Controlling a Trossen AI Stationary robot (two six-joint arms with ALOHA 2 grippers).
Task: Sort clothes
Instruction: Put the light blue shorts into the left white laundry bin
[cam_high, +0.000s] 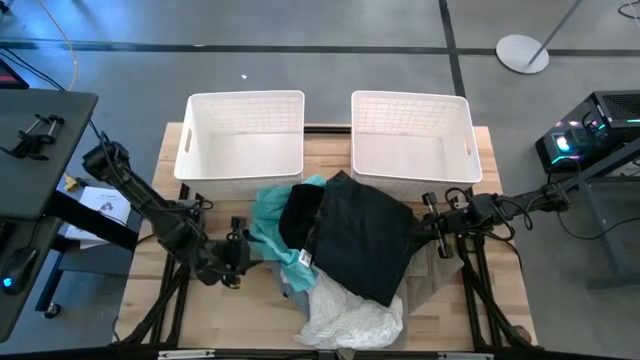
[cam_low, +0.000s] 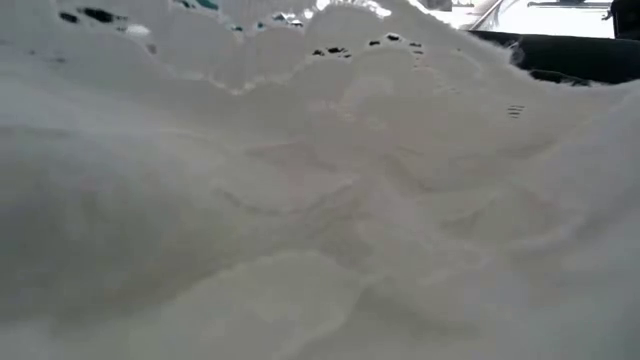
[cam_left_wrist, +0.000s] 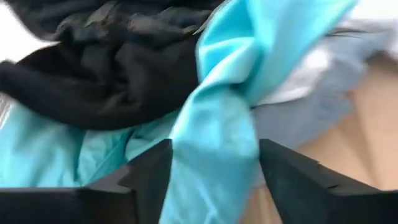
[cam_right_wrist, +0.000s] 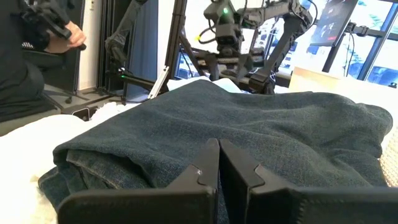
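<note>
High view: the clothes lie heaped mid-counter (cam_high: 150, 290), in front of two white baskets (cam_high: 245, 140) — black garment (cam_high: 365, 235) on top, teal garment (cam_high: 268, 215) at its left, white garment (cam_high: 345, 315) nearest the front edge. The left gripper (cam_left_wrist: 214, 171) straddles a teal fold (fingers apart). The right gripper (cam_right_wrist: 217, 163), fingers together, sits beside the black garment.

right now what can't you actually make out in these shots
- Low view: white garment pressed against the lens hides the table, baskets and both arms.
- High view: black garment covers the middle of the pile; what lies beneath is hidden.
- Left wrist view: blurred; teal garment runs between the open fingers, contact unclear.
- Right wrist view: the dark folded garment blocks the table beyond the shut fingers.
</note>
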